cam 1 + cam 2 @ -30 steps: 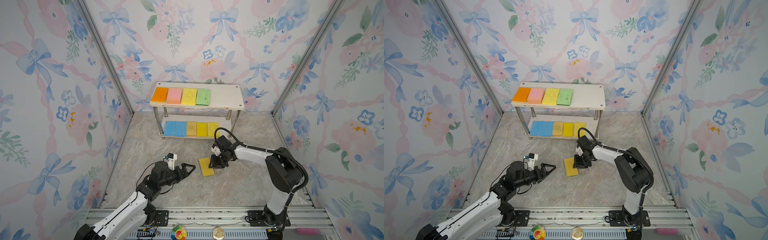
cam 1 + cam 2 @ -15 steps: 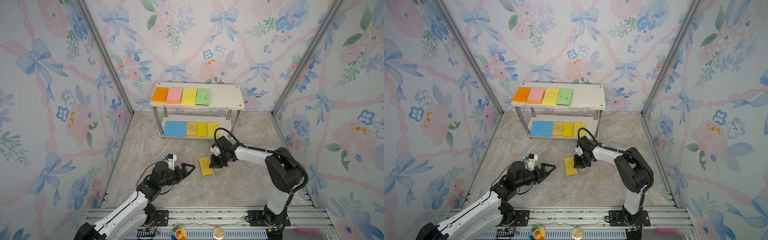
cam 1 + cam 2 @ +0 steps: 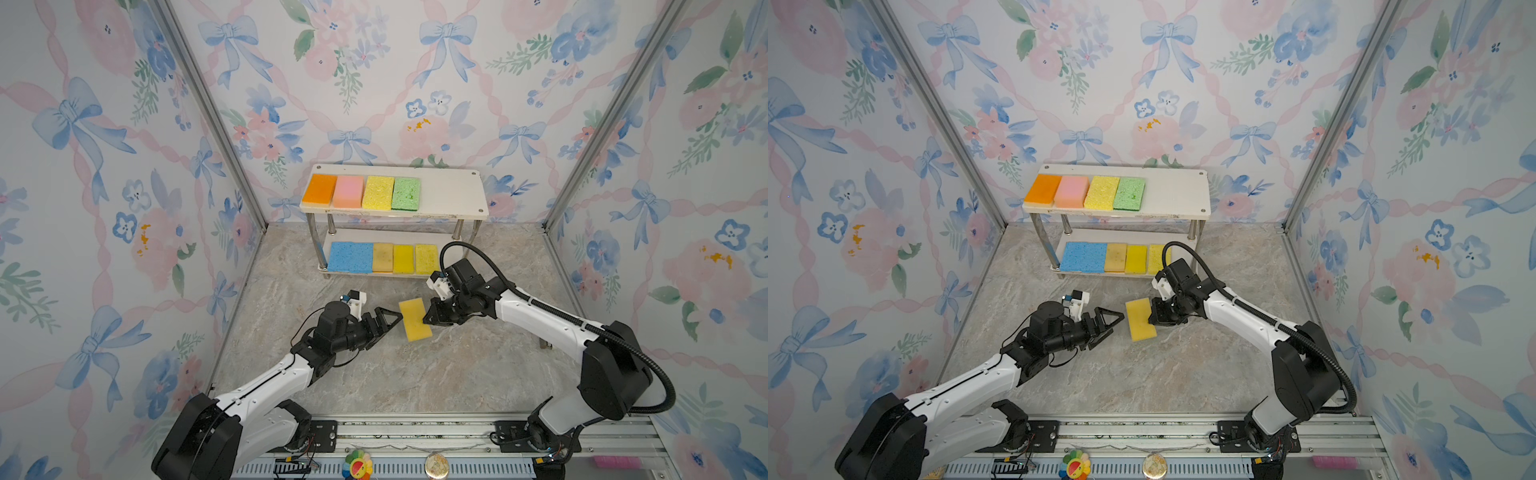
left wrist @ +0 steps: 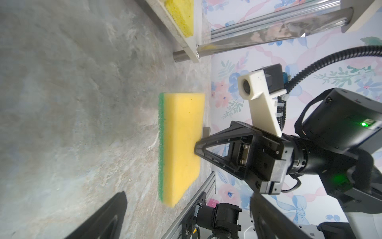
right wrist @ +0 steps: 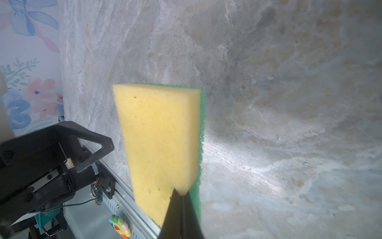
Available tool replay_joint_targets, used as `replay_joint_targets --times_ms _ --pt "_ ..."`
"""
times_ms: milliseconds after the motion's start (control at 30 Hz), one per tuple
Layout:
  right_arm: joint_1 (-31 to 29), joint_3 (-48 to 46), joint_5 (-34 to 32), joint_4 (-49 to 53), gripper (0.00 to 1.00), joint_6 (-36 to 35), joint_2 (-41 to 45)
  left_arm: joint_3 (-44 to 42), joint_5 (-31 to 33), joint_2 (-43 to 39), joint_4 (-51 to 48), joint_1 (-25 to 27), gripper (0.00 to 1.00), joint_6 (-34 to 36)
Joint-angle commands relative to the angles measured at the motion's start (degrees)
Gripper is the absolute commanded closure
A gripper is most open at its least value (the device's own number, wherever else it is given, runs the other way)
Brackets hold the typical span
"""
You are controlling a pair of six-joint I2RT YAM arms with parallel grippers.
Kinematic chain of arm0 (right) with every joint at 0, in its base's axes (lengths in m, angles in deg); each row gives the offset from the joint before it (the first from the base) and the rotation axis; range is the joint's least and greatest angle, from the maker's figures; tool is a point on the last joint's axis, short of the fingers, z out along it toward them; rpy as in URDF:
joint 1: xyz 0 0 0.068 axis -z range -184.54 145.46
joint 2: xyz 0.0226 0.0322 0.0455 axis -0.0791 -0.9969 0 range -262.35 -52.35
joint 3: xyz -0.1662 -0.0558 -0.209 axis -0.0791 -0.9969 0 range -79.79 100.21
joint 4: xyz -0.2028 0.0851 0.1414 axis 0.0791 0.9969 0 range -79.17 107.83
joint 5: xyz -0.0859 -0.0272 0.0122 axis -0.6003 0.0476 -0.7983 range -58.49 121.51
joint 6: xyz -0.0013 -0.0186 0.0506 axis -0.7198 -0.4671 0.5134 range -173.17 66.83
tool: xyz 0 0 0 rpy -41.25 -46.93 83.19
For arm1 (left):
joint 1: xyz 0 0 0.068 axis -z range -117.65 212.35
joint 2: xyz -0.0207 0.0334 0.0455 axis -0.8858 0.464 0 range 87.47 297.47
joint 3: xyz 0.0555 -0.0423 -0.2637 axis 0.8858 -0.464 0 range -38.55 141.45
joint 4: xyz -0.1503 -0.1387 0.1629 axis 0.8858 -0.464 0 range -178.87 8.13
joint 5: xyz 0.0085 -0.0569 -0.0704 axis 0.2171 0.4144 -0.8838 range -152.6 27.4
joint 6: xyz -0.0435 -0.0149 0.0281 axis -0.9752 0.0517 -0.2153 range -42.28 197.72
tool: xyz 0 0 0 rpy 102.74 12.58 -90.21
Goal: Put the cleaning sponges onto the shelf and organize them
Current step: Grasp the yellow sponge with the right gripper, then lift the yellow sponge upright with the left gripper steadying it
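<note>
Closed since a second ago: right gripper, pinching one green-backed yellow sponge; left gripper apart; one shelf, four sponges upper, five lower

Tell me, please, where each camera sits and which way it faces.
Top views: high above the robot, looking down at the shelf and the yellow sponge held off the floor; both arms show, left claw open, right claw shut on the sponge.
Left wrist: on the left arm, facing across the sponge at the right claw; its own fingers frame the view.
Right wrist: on the right arm, looking past its closed fingers and the sponge at the left claw.
Shared: both wrist views show the sponge.
</note>
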Motion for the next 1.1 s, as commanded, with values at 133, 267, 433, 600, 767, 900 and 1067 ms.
replay_joint_targets --times_ms 133,267,433,600,767,900,1067 --pt "0.24 4.83 7.67 5.13 0.95 -0.38 4.64 8.41 -3.14 5.77 2.11 2.78 0.11 2.17" --pt "0.21 5.88 7.58 7.06 0.95 -0.59 6.32 10.33 -2.94 6.95 2.11 2.92 0.17 2.26" --pt "0.44 5.76 7.05 7.92 0.94 -0.39 7.59 11.89 -2.8 7.95 2.11 3.16 0.33 2.78" --pt "0.24 5.81 6.88 7.66 0.92 0.57 8.54 12.63 -3.13 8.95 2.11 3.28 0.43 3.45" --pt "0.26 6.67 6.95 9.01 0.86 1.01 9.38 12.65 -3.36 9.44 2.13 3.28 0.62 4.1" --pt "0.69 6.4 8.4 9.65 0.8 1.41 9.84 12.65 -3.13 10.01 2.58 3.21 0.8 4.37" --pt "1.85 5.98 8.61 11.08 0.59 2.88 12.03 14.98 -3.38 11.03 3.17 3.19 0.87 4.46"
